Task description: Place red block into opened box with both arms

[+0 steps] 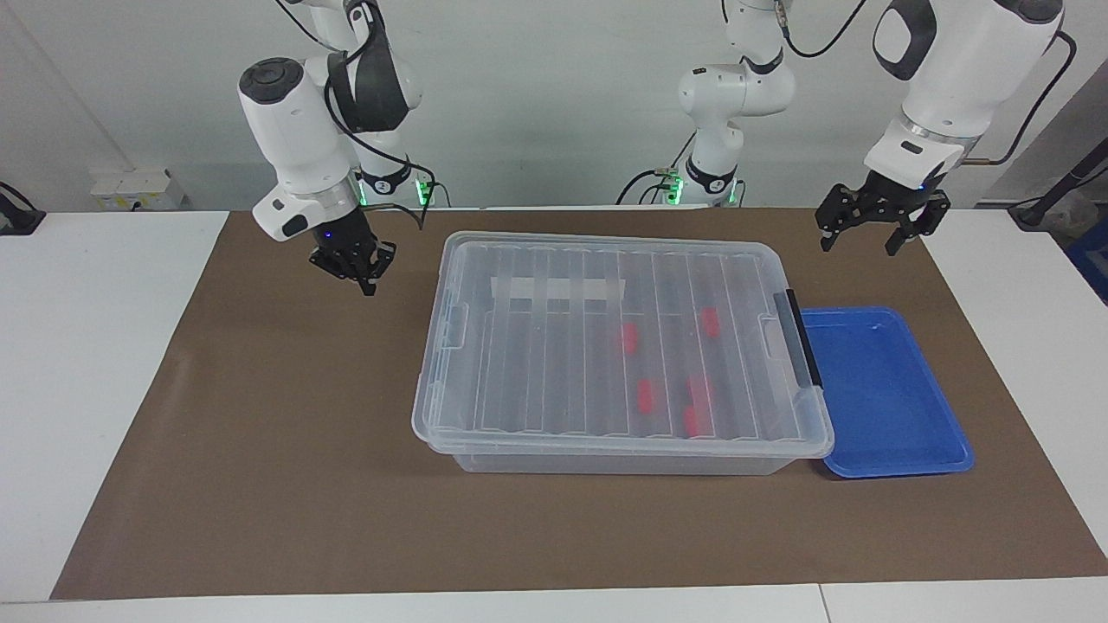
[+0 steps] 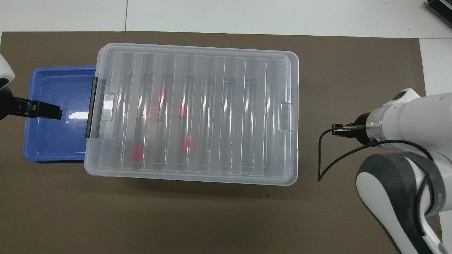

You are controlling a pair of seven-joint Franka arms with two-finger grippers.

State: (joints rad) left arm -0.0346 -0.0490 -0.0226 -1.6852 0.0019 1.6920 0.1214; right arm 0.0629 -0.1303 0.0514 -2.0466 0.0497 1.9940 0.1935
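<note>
The box (image 1: pixel 554 346) is a large clear bin on the brown mat, and its ribbed lid (image 2: pixel 212 63) lies flat on it. The black latch bar (image 1: pixel 801 337) is at the left arm's end. Several red blocks (image 1: pixel 645 395) show through the lid inside the box (image 2: pixel 197 169), one of them being the red block (image 2: pixel 136 152). My right gripper (image 1: pixel 367 284) hangs shut and empty over bare mat, off the box's corner at the right arm's end. My left gripper (image 1: pixel 859 245) stands open and empty in the air, over the blue tray's edge.
A shallow blue tray (image 1: pixel 883 389) sits against the box's latch end, with nothing in it. In the overhead view the right arm's wrist (image 2: pixel 409 116) leaves its own gripper in sight, and a black cable (image 2: pixel 328 155) loops off it.
</note>
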